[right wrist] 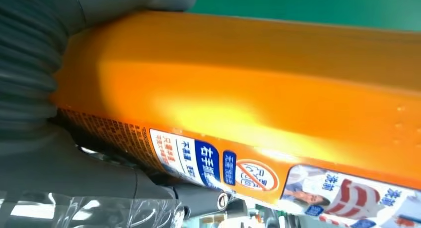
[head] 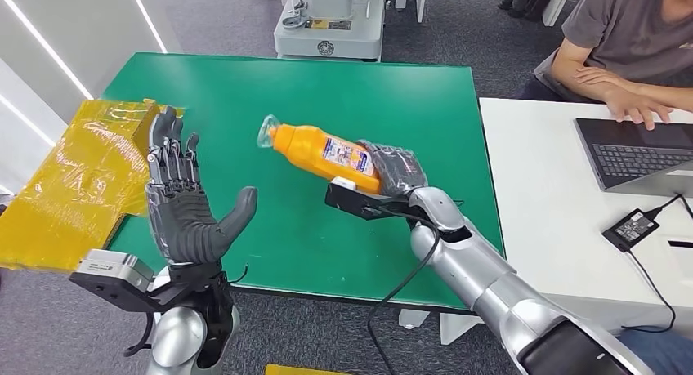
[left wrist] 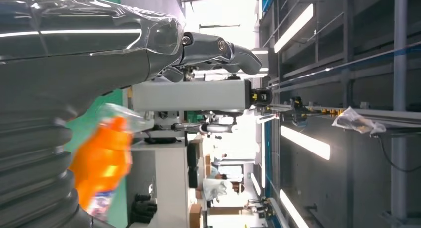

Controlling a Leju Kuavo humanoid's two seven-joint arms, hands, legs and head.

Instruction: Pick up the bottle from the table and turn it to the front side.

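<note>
Head view, near field: the robot's left hand [head: 186, 203] is raised upright above the near-left edge of the green-topped bench [head: 245, 105], palm turned toward the centre, fingers spread apart and holding nothing. Its silver forearm rises from the lower left of the frame.

To the right, the robot's right hand [head: 394, 172] is clamped on the base end of the orange plastic bottle with a printed label [head: 325, 154]. The bottle is held off the bench surface, lying tilted, its neck pointing away to the far left. A clear plastic cap or wrap [head: 269, 131] covers the neck end. The label faces upward and toward the camera.

Right wrist view: the bottle's orange body [right wrist: 258, 89] lies right against the hand's grey ribbed cover, with label text and a red prohibition symbol legible along one edge; green bench surface shows past it.

Left wrist view: the bottle [left wrist: 102, 163] appears blurred beyond the left hand's thumb [left wrist: 218, 49], apart from that hand.

Mid field: a yellow tape-wrapped flat package [head: 78, 179] lies on the left side of the bench, behind the left hand.

Far field: a white desk [head: 539, 203] adjoins the bench on the right, carrying a dark laptop [head: 637, 154] and a black power adapter [head: 631, 226]. A seated person [head: 621, 40] rests a hand by the laptop. A grey machine base [head: 328, 24] stands beyond the far edge of the bench.
</note>
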